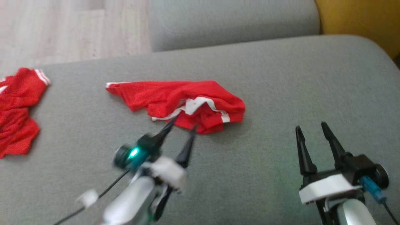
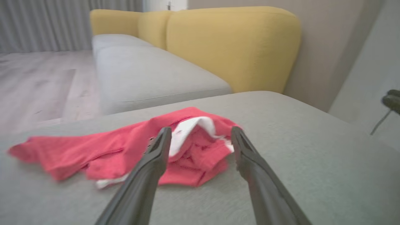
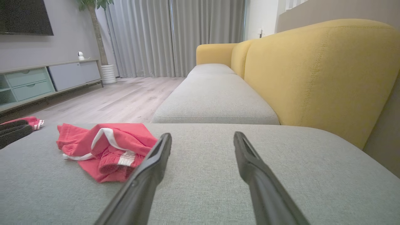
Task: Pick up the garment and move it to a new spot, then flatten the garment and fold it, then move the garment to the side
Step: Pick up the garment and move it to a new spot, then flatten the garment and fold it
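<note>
A crumpled red garment with white trim lies in a heap on the grey sofa cushion. My left gripper stands open right at its near edge, fingertips on either side of the white-trimmed fold, holding nothing. In the left wrist view the garment lies just beyond the open gripper. My right gripper is open over bare cushion, well to the right of the garment. The right wrist view has the garment to the left of the open right gripper.
A second red garment with white trim lies at the cushion's left edge. Another grey seat cushion lies beyond, with a yellow backrest at the right. Wooden floor lies at the far left.
</note>
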Motion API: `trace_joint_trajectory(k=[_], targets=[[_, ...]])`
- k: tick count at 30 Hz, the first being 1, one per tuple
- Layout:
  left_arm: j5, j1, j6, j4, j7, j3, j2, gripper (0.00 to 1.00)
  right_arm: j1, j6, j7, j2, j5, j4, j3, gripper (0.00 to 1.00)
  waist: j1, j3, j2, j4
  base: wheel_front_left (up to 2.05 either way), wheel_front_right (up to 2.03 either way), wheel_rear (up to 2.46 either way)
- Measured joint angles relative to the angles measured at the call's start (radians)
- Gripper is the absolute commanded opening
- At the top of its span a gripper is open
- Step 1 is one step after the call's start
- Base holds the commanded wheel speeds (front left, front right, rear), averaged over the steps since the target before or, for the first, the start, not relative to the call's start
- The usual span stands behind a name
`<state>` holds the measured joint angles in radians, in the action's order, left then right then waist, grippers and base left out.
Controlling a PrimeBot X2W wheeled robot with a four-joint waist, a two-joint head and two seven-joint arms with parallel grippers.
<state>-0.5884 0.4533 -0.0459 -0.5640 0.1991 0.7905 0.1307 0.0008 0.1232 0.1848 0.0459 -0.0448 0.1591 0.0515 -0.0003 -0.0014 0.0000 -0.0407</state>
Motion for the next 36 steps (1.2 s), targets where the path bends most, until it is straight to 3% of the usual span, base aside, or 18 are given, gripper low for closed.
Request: trace_joint_trajectory(k=[6,16,24,36], targets=[[-0.02,-0.183,-0.087,0.119,0.039,-0.088,0.106,1.0,0.043,0.0,-0.001,0.0,-0.007,-0.007,0.007,1.0,0.0001,-0.039,0.0,0.032,0.0,0.0,0.0],[-0.062,-0.438,-0.175,0.291,0.05,-0.22,0.185,1.0,0.104,0.0,0.0,-0.001,-0.026,-0.011,0.008,1.0,0.0002,-0.061,0.0,0.061,0.0,0.0,0.0],[-0.072,-0.524,-0.192,0.394,0.05,-0.279,0.193,1.0,0.113,0.0,0.012,-0.001,-0.044,0.019,0.006,1.0,0.0003,-0.071,0.0,0.085,0.0,0.0,0.0],[-0.069,-0.564,-0.202,0.411,0.05,-0.295,0.204,1.0,0.113,0.0,0.015,-0.001,-0.061,0.082,0.015,1.0,0.0003,-0.075,0.0,0.085,0.0,0.0,0.0]])
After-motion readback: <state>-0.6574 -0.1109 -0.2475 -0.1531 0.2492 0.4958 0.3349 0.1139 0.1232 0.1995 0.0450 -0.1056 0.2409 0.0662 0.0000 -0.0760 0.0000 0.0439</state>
